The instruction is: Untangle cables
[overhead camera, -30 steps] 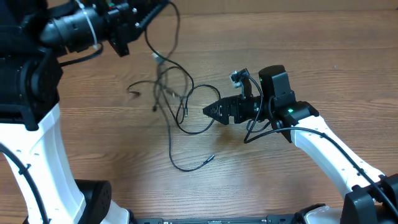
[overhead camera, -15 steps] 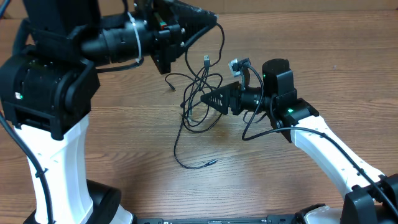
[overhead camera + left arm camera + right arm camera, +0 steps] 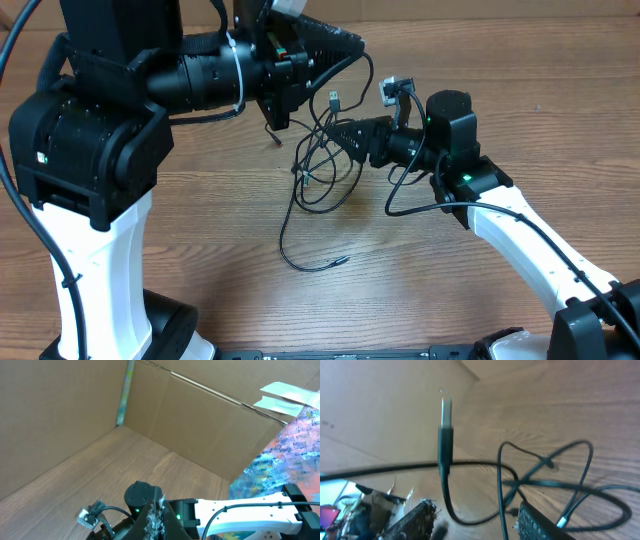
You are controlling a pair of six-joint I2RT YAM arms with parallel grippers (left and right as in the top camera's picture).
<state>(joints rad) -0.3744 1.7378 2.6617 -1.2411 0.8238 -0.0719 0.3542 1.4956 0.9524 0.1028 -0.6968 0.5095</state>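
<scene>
- A snarl of black cables hangs partly raised above the middle of the wooden desk, between two robot arms.
- One silver plug stands upright in the air; another cable end lies flat on the desk, nearer the arms' bases.
- The left tool, fingers together, is clamped on a cord that runs from its tip down into the tangle.
- The right tool points into the loops from the other side, its fingers apart, with cords crossing the gap between them.
- A cardboard wall borders the desk behind.
</scene>
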